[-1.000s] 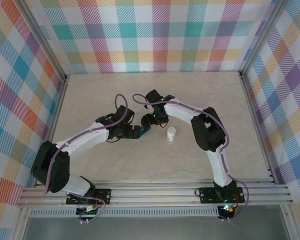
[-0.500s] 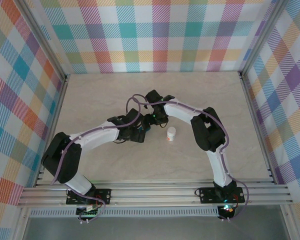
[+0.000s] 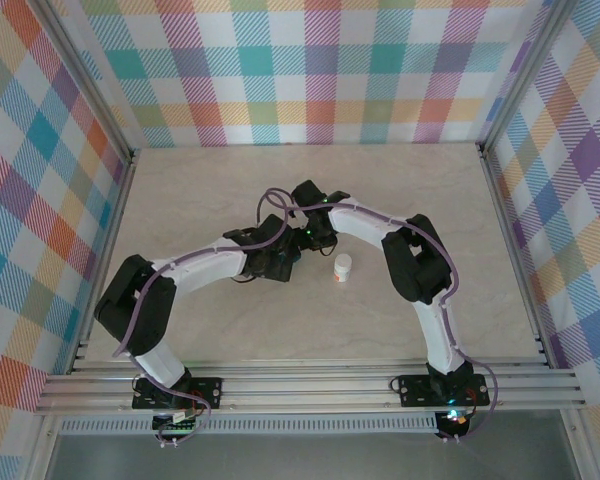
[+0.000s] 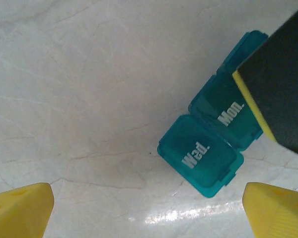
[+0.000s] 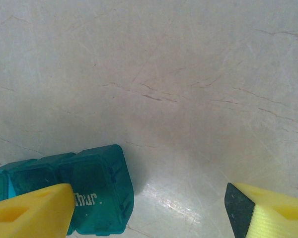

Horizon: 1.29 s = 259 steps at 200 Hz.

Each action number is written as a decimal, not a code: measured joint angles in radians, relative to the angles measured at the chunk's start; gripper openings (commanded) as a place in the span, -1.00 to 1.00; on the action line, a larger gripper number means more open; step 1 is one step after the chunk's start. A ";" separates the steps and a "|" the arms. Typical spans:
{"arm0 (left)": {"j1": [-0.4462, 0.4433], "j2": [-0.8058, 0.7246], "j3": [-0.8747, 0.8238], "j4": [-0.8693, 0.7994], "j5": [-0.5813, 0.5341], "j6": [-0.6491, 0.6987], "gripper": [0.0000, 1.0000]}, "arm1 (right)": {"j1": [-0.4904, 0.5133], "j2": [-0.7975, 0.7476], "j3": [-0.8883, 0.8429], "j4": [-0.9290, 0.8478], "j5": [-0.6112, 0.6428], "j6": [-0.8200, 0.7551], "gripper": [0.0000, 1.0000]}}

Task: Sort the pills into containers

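Hovering wide-open, the left gripper (image 4: 149,213) faces the teal containers (image 4: 201,156) at one o'clock, the right gripper (image 5: 149,213) gaping alongside.

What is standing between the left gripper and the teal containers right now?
Nothing lies on the table between the open left gripper and the containers. A finger of the right gripper overlaps the strip's far part, beside the Mon. lid.

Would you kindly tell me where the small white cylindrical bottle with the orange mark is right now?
In the top view the white bottle stands upright near the middle of the table, just right of the teal plastic compartment strip.
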 measured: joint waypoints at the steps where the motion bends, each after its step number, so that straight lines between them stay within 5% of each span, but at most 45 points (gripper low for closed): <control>1: 0.000 0.001 0.000 0.000 0.000 0.000 0.95 | 0.000 0.000 0.000 0.000 0.000 0.000 0.61; 259: 0.101 0.025 0.028 -0.002 0.002 0.033 0.95 | 0.000 -0.002 -0.011 0.031 -0.003 0.000 0.60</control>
